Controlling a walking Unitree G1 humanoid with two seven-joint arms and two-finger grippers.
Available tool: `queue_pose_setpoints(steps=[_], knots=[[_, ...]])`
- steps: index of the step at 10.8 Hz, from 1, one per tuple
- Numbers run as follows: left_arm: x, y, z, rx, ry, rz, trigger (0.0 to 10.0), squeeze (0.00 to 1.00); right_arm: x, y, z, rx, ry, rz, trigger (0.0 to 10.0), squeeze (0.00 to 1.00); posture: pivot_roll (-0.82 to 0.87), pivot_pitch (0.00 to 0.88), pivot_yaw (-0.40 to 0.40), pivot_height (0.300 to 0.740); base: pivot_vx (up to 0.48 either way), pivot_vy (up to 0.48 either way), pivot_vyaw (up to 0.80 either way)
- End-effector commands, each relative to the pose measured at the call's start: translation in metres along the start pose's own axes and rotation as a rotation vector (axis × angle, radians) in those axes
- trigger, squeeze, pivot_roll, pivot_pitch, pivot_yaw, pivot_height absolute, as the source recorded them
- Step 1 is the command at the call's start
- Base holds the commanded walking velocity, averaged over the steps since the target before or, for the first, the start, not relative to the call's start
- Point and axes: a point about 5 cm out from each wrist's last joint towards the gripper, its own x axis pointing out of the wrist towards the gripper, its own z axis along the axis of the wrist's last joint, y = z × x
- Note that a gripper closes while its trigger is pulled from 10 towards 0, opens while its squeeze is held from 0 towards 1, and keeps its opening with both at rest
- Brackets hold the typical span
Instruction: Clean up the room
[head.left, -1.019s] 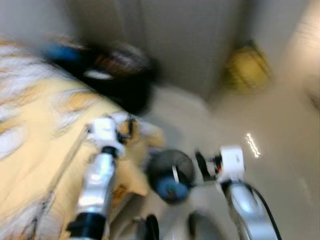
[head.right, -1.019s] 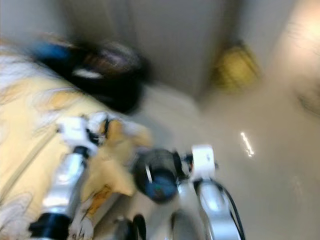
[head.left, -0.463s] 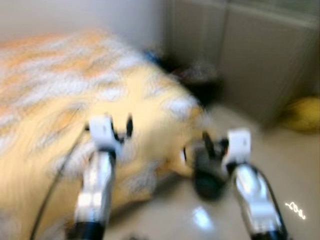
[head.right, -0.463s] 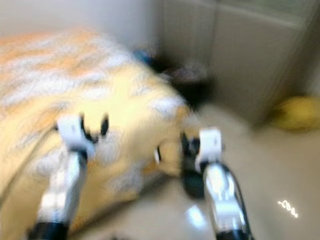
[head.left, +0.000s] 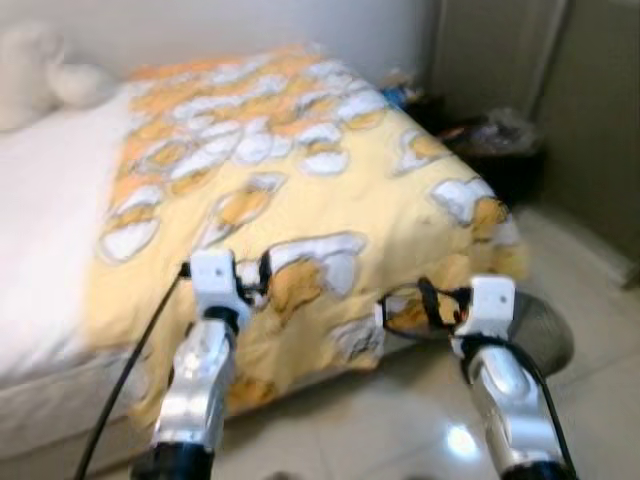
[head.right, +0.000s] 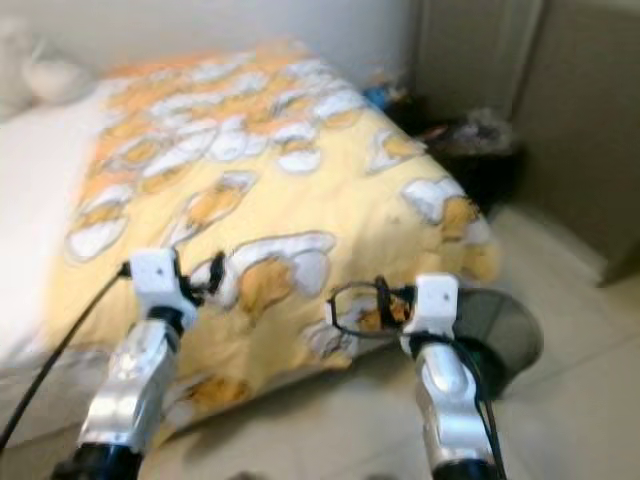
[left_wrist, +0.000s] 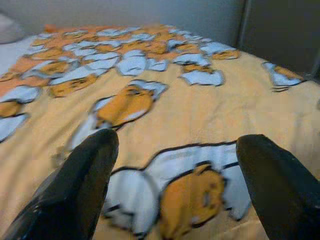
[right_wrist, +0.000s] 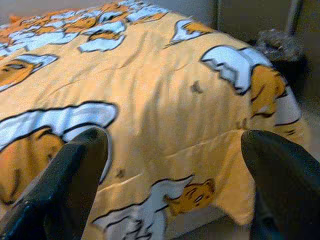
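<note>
A yellow blanket (head.left: 300, 190) printed with white and orange cartoon figures covers the foot of the bed and hangs over its corner. My left gripper (head.left: 252, 276) is held out over the blanket's near edge, open, with nothing between its fingers (left_wrist: 85, 175). My right gripper (head.left: 408, 306) hovers by the drooping corner of the blanket, with a dark looped thing at its fingers (right_wrist: 75, 175).
A bare white sheet (head.left: 45, 210) and a white stuffed toy lie on the bed's left side. A grey mesh bin (head.left: 540, 330) stands on the tiled floor behind my right arm. A dark bag of clutter (head.left: 490, 150) sits by the wardrobe doors (head.left: 590, 110).
The camera has swung from the floor and wardrobe corner to the bed, and the blur has eased. Both arms stay held out in front. The grey bin now lies right of my right arm.
</note>
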Motion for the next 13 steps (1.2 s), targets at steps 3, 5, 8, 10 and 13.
queue_pose_setpoints(steps=[3, 5, 8, 10, 13], knots=[[-0.034, 0.036, -0.021, 0.083, 0.057, 0.131, 10.0, 0.0, -0.017, 0.012, -0.004, -0.044, -0.018, 0.103, 10.0, 0.0, -0.17, 0.0, 0.095, 0.74, 0.0, 0.0, 0.55], [-0.028, 0.03, -0.014, 0.057, 0.045, 0.149, 10.0, 0.0, -0.01, 0.006, -0.006, -0.037, 0.006, 0.105, 10.0, 0.0, -0.15, 0.0, 0.09, 0.74, 0.0, 0.0, 0.54], [-0.032, 0.032, -0.016, 0.066, 0.058, 0.148, 10.0, 0.0, -0.008, 0.013, -0.003, -0.041, -0.007, 0.14, 10.0, 0.0, -0.14, 0.0, 0.091, 0.74, 0.0, -0.342, 0.52], [-0.029, 0.031, -0.014, 0.067, 0.057, 0.154, 10.0, 0.0, -0.008, 0.015, -0.005, -0.035, 0.0, 0.158, 10.0, 0.0, -0.14, 0.0, 0.089, 0.74, 0.0, -0.48, 0.51], [-0.026, 0.026, -0.012, 0.055, 0.061, 0.149, 10.0, 0.0, -0.006, 0.015, -0.004, -0.027, 0.004, 0.165, 10.0, 0.01, -0.14, 0.0, 0.088, 0.74, 0.0, -0.48, 0.5]])
